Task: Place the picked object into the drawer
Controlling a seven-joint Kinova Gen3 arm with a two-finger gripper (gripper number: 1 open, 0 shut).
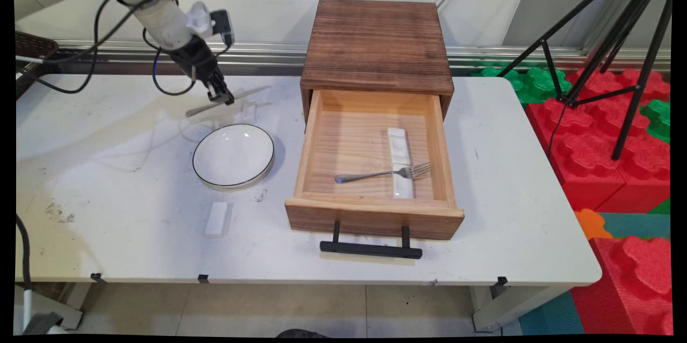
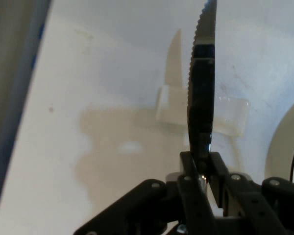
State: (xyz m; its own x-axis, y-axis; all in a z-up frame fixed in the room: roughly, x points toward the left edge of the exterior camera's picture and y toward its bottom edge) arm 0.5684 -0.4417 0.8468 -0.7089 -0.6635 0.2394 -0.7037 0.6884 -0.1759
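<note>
Steel knife (image 2: 202,93) is clamped between my gripper's (image 1: 221,94) two fingers, serrated edge up along the hand view, held just above the table (image 1: 107,182) at the far left. Right under it sits a clear little rest (image 2: 230,115), and the knife isn't touching it as far as I can tell. Plate (image 1: 234,155) is just near of the hand. A white rest (image 1: 216,219) lies nearer still, bare. Over to the right, the drawer (image 1: 374,213) is pulled open with a fork (image 1: 382,173) laid across another rest (image 1: 400,160). So fork looks sorted, knife's not down yet.
</note>
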